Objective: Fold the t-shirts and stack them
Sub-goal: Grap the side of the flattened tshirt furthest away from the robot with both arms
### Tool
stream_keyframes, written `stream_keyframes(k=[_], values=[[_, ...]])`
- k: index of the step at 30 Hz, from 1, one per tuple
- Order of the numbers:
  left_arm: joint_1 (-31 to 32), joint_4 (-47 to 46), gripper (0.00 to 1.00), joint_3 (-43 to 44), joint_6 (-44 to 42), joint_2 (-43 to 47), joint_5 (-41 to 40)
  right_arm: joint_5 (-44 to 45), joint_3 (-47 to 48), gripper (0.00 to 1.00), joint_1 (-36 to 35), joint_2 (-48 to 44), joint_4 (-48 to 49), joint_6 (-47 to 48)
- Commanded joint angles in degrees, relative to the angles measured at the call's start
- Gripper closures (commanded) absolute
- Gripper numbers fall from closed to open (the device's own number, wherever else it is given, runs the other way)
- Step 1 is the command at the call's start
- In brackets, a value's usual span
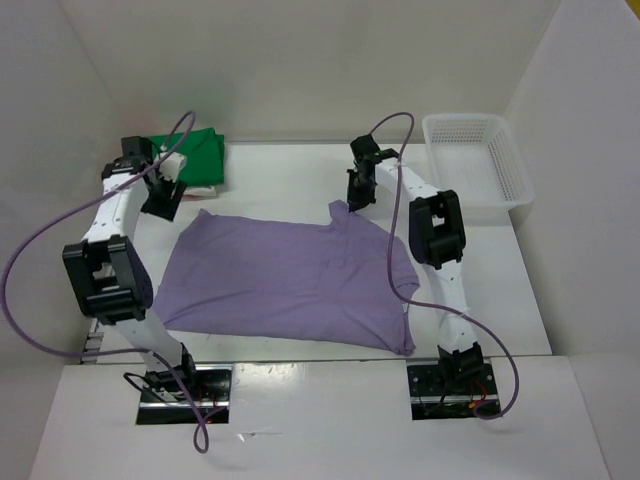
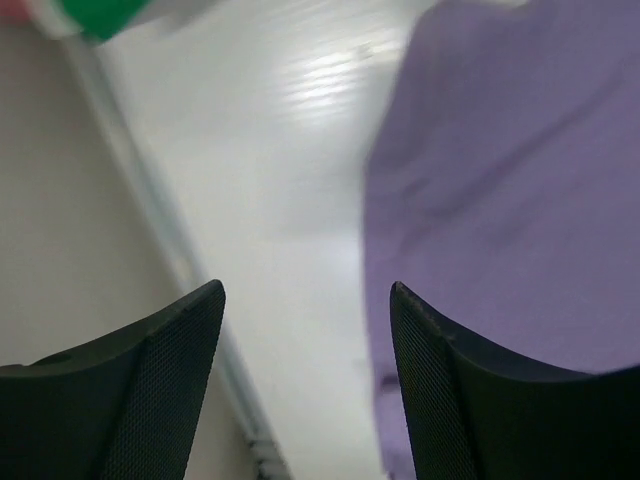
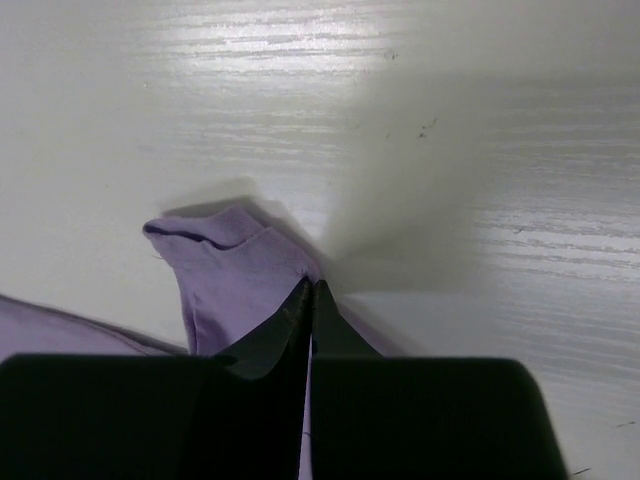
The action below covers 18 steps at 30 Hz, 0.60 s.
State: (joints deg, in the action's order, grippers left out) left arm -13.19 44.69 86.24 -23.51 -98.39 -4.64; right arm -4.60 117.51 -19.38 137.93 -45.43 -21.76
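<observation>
The lavender-purple t-shirt (image 1: 285, 280) lies spread flat on the white table (image 1: 280, 175). My right gripper (image 1: 353, 202) is shut on its far right corner; the right wrist view shows the shut jaws (image 3: 312, 290) pinching a raised flap of purple cloth (image 3: 225, 265). My left gripper (image 1: 165, 198) is open and empty, just beyond the shirt's far left corner; the left wrist view shows its fingers (image 2: 430, 370) apart over bare table with the purple shirt (image 2: 510, 200) at the right. The folded bright green shirt (image 1: 190, 160) lies at the far left on a cream-white one (image 1: 205, 188). The salmon-red shirt is only a sliver (image 2: 12, 10).
A white plastic mesh basket (image 1: 478, 158) stands at the far right of the table. White walls enclose the table on the left, back and right. The table's left edge (image 2: 150, 215) runs close beside my left gripper.
</observation>
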Motion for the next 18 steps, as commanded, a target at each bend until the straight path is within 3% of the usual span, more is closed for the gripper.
stream_keyframes(k=[1, 8, 18], values=[[3.25, -2.22, 0.26, 0.6, 4.0, -6.1, 8.77, 0.29, -2.99, 1.0, -0.84, -5.2, 0.17, 1.19], [9.32, -10.49, 0.24, 1.74, 5.31, -11.56, 10.01, 3.02, -6.77, 1.0, -3.03, -10.13, 0.17, 0.67], [9.32, -14.62, 0.26, 2.97, 6.9, -18.5, 5.53, 7.24, -6.24, 1.0, -6.11, -11.28, -1.15, -2.85]])
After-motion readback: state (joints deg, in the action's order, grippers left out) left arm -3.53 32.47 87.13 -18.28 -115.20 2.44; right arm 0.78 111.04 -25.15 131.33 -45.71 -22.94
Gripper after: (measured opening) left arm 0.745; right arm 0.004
